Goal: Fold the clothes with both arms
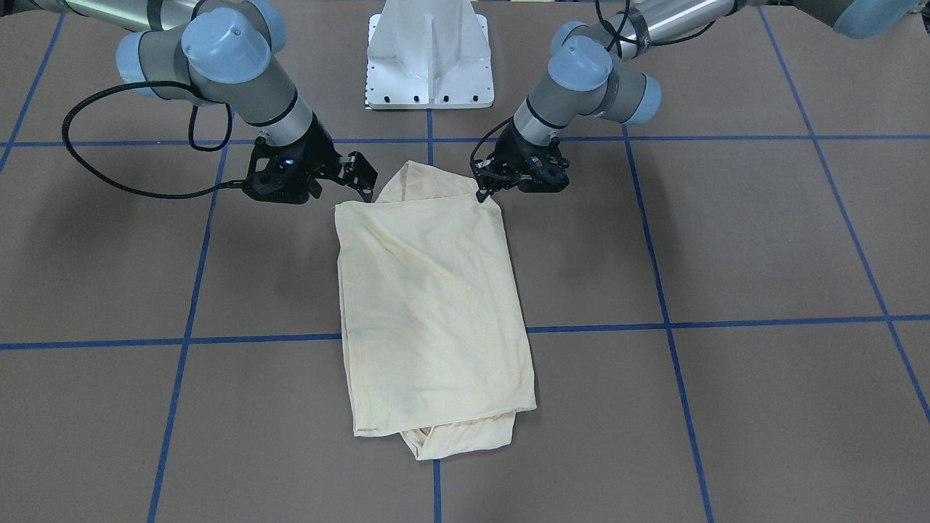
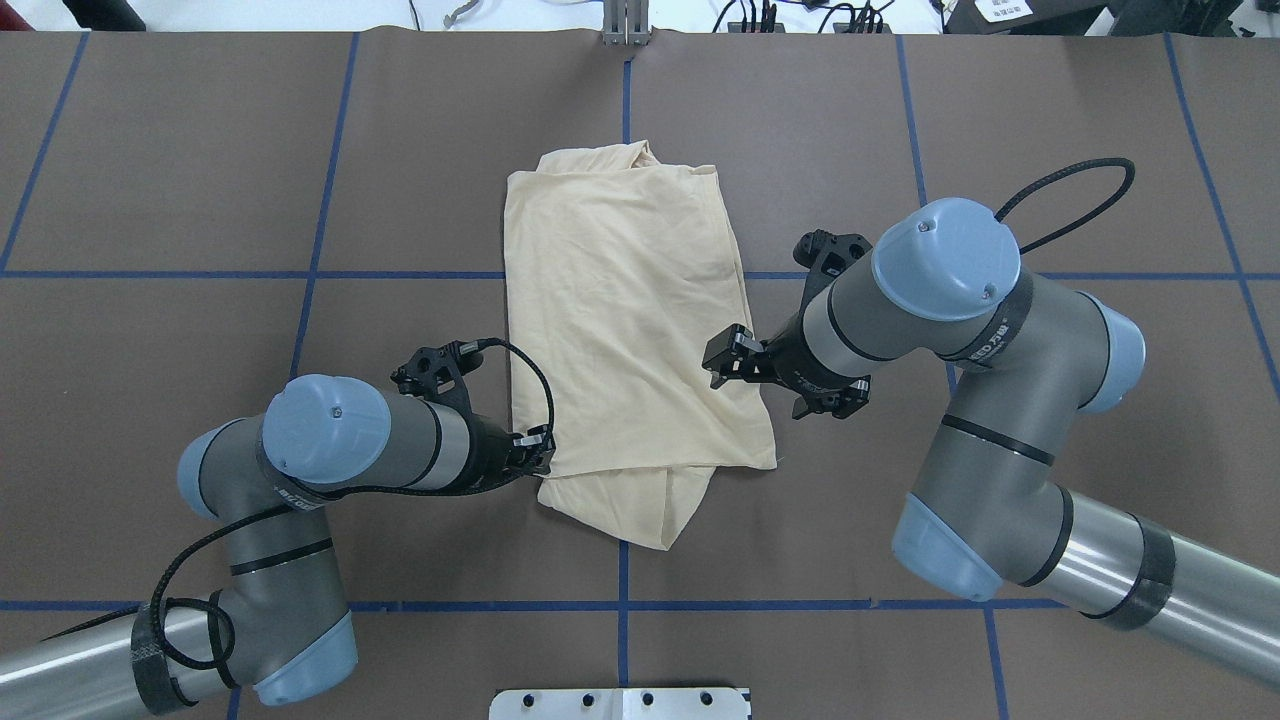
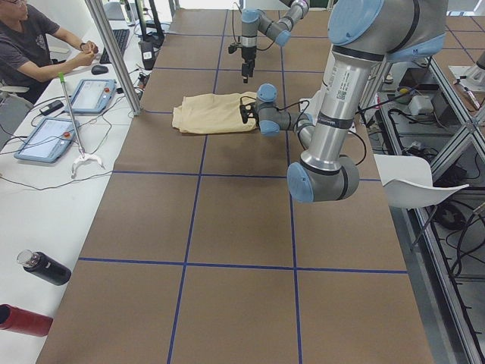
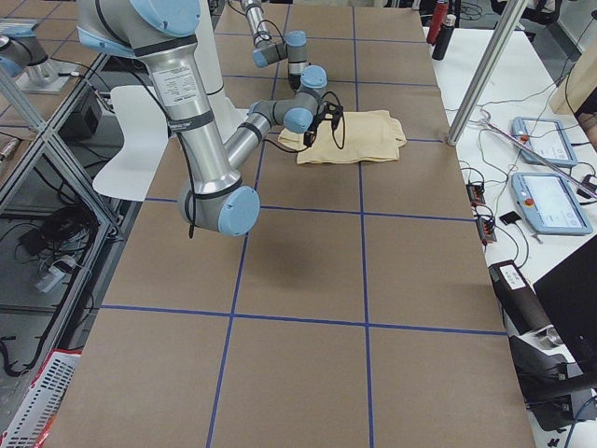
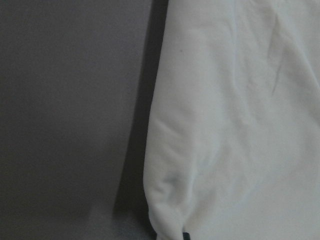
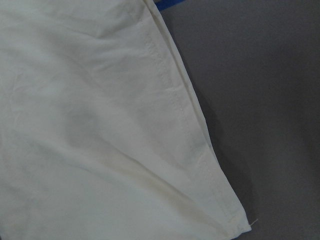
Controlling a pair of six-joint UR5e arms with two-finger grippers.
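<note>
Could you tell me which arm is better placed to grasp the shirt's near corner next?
Probably the left claw: it sits low at a corner of the shirt, while the right claw hangs higher, open.

On my screens the T-shirt point(image 1: 429, 305) reads as thin matt cloth, softly creased, with a double-stitched hem in the right wrist view. The table point(image 1: 763, 232) cover is matt brown, probably paper, crossed by smooth blue tape point(image 1: 726, 322). The left arm point(image 1: 581, 94) and right arm point(image 1: 247, 80) show satin grey metal and smooth, faintly glossy light-blue caps. The pedestal point(image 1: 430, 58) looks painted white.
</note>
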